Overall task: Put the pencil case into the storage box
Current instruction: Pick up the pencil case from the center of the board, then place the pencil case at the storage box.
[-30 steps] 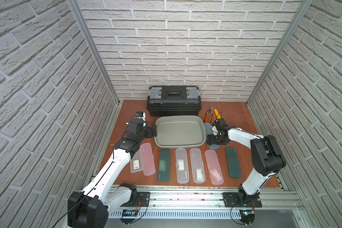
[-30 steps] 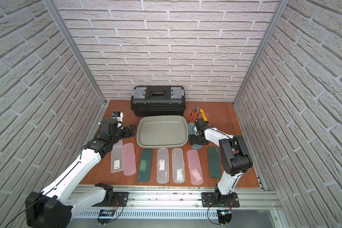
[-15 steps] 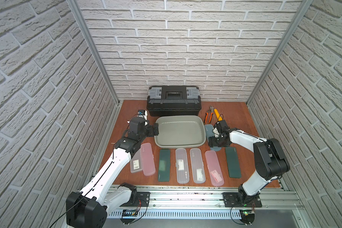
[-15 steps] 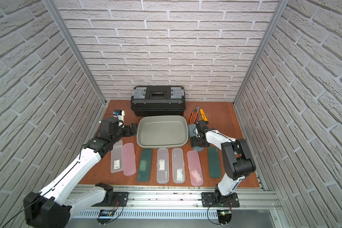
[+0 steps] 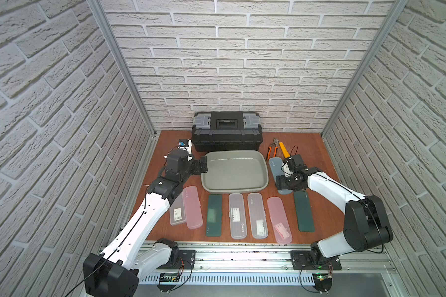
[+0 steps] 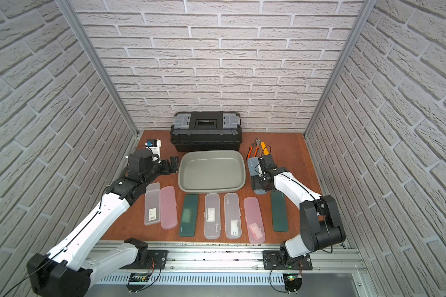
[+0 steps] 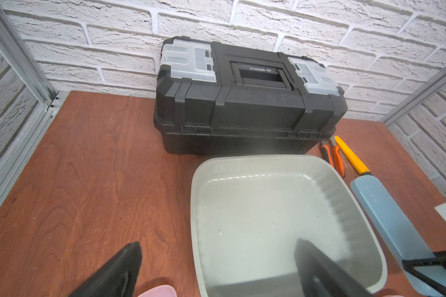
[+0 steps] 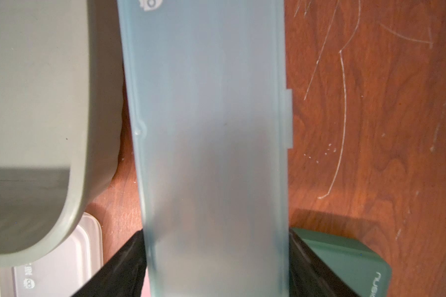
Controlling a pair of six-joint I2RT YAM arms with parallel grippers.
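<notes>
Right arm (image 5: 327, 185) low, jaws clamping blue pencil case (image 5: 274, 165) beside storage box (image 5: 233, 190).

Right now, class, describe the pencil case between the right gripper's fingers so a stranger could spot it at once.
Find the grey-green storage box in front of the black toolbox. Beside its right-hand wall lies a frosted blue pencil case. It is the only blue one, lying apart from the row of cases.
</notes>
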